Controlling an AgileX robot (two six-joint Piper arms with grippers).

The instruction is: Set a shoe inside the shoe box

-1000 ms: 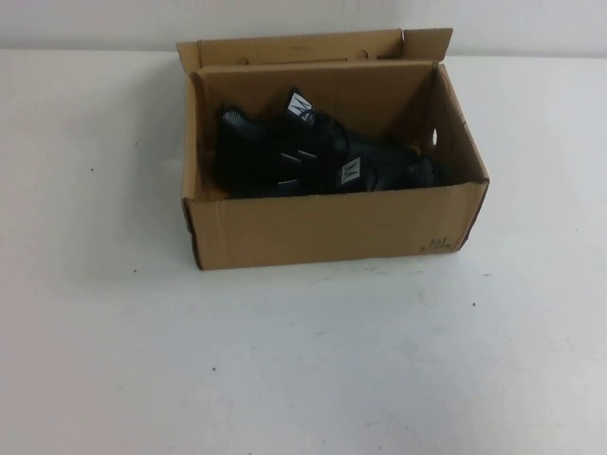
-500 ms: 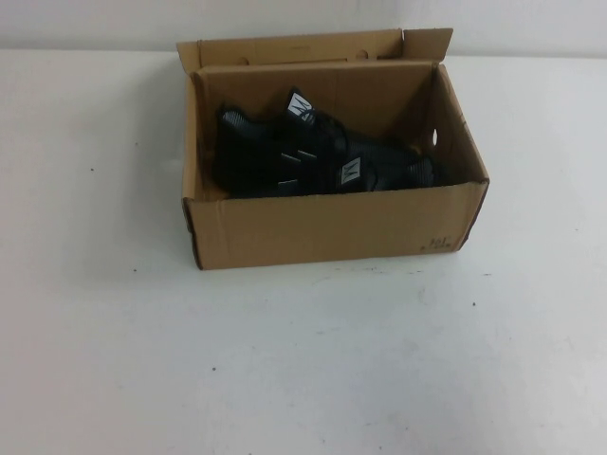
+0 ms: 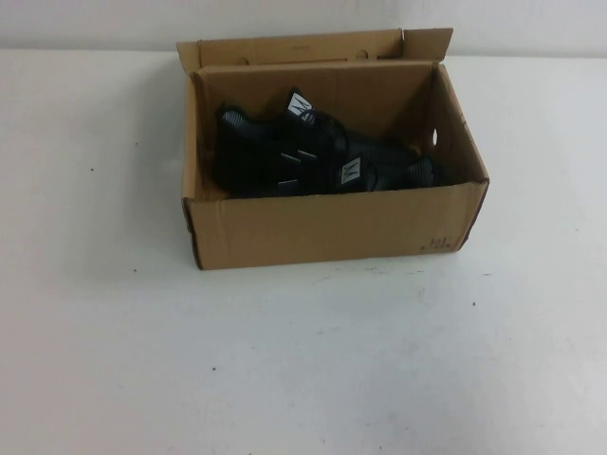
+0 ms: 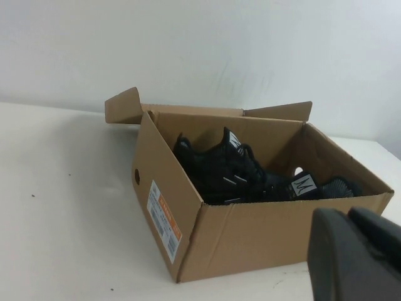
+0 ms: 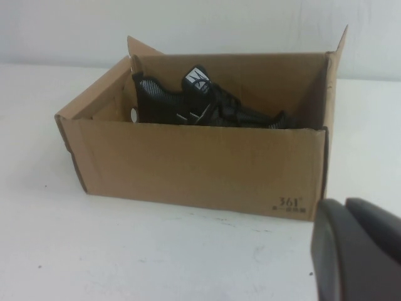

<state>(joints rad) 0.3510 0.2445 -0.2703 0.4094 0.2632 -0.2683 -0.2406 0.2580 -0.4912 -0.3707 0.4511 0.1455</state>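
The brown cardboard shoe box (image 3: pixel 332 227) stands open at the table's middle back, its lid flap raised behind. Two black mesh shoes lie inside: one (image 3: pixel 270 152) at the left, the other (image 3: pixel 375 171) toward the right, white logo tags showing. The left wrist view shows the box (image 4: pixel 250 232) and both shoes (image 4: pixel 219 169). The right wrist view shows the box (image 5: pixel 200 169) and a shoe (image 5: pixel 182 103). My left gripper (image 4: pixel 351 216) is shut and empty, high over the table, apart from the box. My right gripper (image 5: pixel 344 207) is shut and empty, apart from the box's front. Neither shows in the high view.
The white table (image 3: pixel 303 370) stretches bare in front of the box and to both sides. A pale wall runs along the back edge. An orange and white label (image 4: pixel 163 219) is on the box's left end wall.
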